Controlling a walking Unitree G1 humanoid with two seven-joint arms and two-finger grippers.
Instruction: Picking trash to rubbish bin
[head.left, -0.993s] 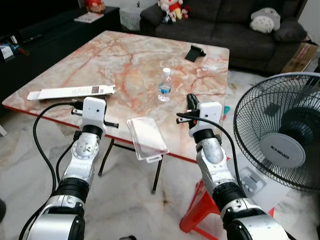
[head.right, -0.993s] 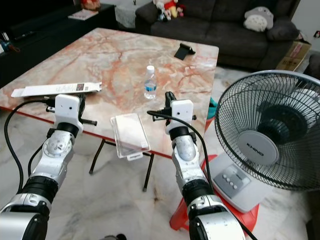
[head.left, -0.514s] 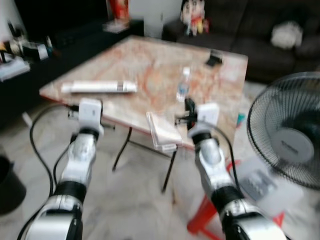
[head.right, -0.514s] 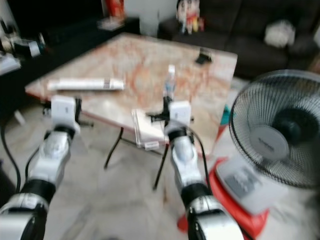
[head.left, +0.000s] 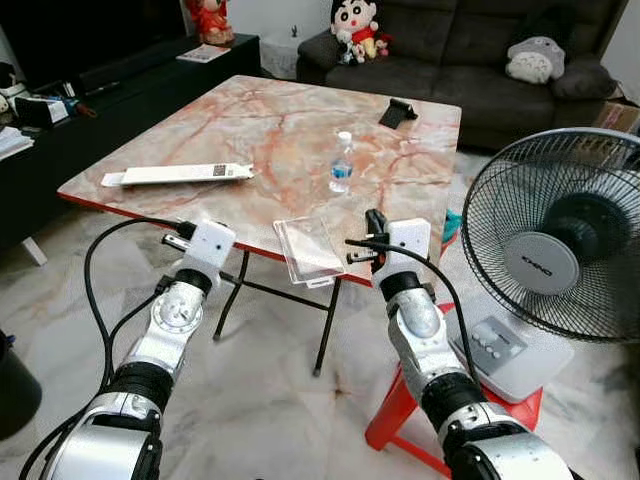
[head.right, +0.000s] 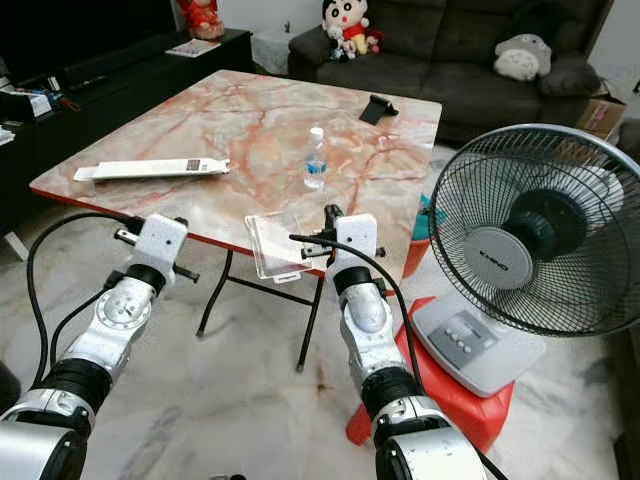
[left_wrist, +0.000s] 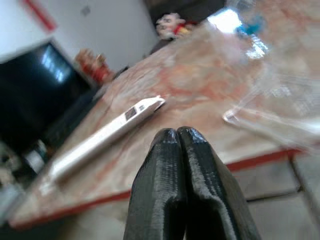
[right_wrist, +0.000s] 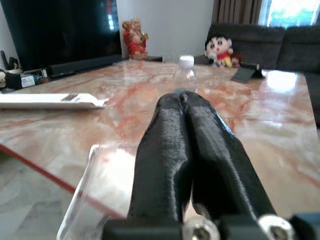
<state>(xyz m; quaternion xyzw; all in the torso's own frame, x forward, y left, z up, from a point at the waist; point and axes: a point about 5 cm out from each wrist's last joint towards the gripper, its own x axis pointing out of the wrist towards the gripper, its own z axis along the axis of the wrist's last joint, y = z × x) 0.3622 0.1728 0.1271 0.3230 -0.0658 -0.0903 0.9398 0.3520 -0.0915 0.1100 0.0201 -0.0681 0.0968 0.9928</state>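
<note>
On the marble table (head.left: 270, 120) lie a clear plastic tray (head.left: 308, 248) overhanging the front edge, a small water bottle (head.left: 342, 163) and a long white box (head.left: 180, 174). My right gripper (head.left: 372, 222) is shut and empty. It hangs just right of the tray at the table's front edge and points at the bottle (right_wrist: 186, 70). My left gripper (left_wrist: 177, 132) is shut and empty too. It is held in front of the table edge, left of the tray (left_wrist: 270, 107), and the white box (left_wrist: 105, 132) lies beyond it.
A big standing fan (head.left: 560, 250) rests on a red stool (head.left: 400, 420) close to my right arm. A black phone stand (head.left: 398, 112) sits at the table's far side, with a dark sofa (head.left: 450, 40) behind. A dark bin (head.left: 12, 385) is at the lower left.
The whole view has shifted and was blurred half a second ago. The table now sits farther from me. Both grippers have sunk a little, and the left one has turned to the right.
</note>
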